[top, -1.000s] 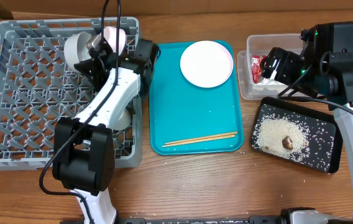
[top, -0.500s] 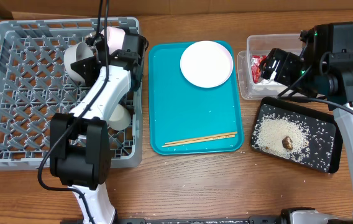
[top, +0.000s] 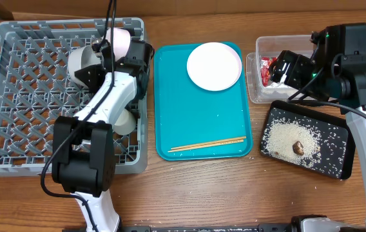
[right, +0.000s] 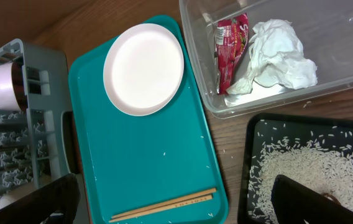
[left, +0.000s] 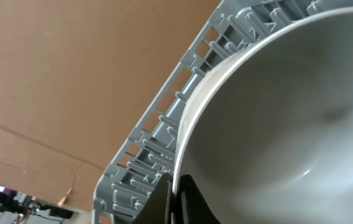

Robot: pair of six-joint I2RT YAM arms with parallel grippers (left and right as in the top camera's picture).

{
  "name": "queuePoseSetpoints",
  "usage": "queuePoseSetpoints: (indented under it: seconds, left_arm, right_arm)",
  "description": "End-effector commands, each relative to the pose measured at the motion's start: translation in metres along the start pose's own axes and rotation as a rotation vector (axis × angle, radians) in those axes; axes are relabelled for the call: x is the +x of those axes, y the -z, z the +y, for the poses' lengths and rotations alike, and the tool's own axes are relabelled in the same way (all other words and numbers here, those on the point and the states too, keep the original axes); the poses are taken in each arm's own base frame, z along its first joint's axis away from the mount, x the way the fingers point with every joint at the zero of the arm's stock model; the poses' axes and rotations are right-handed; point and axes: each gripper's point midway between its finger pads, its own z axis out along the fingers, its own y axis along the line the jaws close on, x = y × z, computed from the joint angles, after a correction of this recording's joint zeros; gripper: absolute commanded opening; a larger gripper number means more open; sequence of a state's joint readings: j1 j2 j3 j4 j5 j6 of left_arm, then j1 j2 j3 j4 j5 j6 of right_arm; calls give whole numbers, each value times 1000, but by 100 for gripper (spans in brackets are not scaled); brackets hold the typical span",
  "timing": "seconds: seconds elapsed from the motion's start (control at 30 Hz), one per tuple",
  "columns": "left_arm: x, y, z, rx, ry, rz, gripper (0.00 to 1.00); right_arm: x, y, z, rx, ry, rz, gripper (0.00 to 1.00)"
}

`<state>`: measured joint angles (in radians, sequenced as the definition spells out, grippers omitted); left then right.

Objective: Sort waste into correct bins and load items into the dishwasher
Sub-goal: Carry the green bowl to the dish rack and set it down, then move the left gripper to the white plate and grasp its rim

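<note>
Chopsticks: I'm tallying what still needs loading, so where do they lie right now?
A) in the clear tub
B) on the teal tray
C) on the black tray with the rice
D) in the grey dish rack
B: the chopsticks lie flat on the teal tray, at the end opposite the plate.

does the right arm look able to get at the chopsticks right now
Probably yes. The right gripper is open by the clear tub, and the chopsticks lie uncovered on the teal tray, apart from the plate; the left arm is at the rack.
</note>
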<state>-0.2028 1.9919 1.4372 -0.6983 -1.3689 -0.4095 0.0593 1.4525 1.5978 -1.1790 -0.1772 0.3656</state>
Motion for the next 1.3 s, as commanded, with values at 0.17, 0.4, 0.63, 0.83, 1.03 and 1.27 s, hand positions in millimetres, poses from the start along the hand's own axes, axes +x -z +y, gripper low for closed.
queuePoseSetpoints:
  seconds: [0.17, 0.4, 0.63, 0.83, 1.03, 1.27]
  left_arm:
    - [11, 5, -1, -55, -176, -28, 4]
    - [7, 28, -12, -15, -206, -73, 4]
    - [10, 56, -37, 112, -230, -95, 39]
    - [8, 65, -43, 148, -219, -104, 55]
    - [-9, 86, -58, 414, -226, -50, 64]
    - [-55, 148, -58, 870, -111, -11, 86]
  right_arm:
    - [-4, 1, 2, -6, -1, -8, 100]
    - [-4, 1, 2, -6, -1, -8, 100]
    - [-4, 1, 2, -6, -1, -8, 100]
    - [-4, 1, 2, -6, -1, -8, 100]
    - [-4, 1, 2, -6, -1, -8, 100]
    - [-4, 1, 2, -6, -1, -8, 100]
